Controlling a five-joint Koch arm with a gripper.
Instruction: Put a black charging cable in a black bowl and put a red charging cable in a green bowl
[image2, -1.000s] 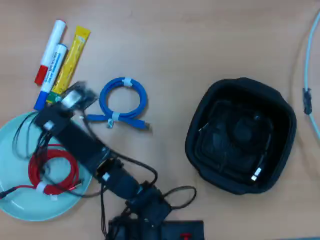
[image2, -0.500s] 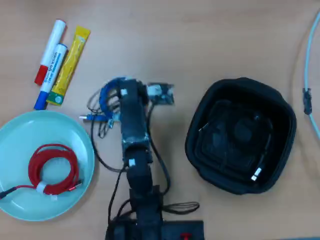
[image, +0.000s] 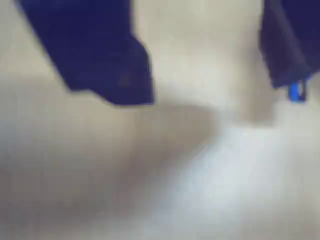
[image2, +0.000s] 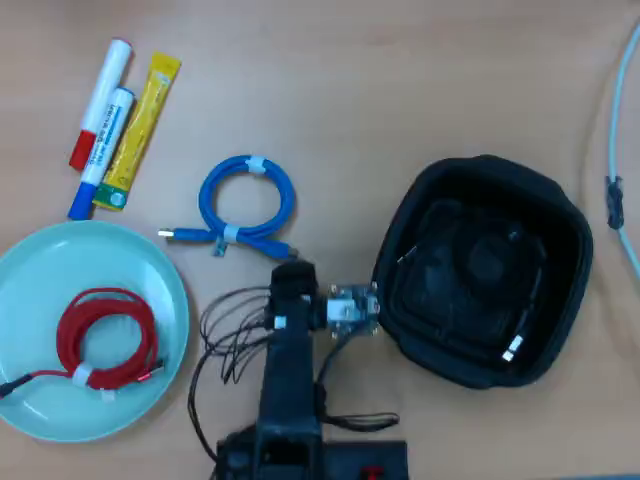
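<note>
Red charging cable (image2: 103, 335), a tight ring with white ties, lies inside the wide pale mint-green bowl (image2: 40, 270), unchanged from half a second ago. Since then the arm has swung from above the blue coiled cable (image2: 247, 203) to a position just beside the left rim of the large rounded-square black bowl (image2: 480, 175), leaving the blue coil fully exposed on the wooden bench (image2: 380, 90). The thin black charging cable (image2: 522, 325) rests inside the black bowl, silver plug showing. In the wrist view the end effector (image: 215, 95) is open, its two dark jaws well apart above bare bench, gripping nothing.
</note>
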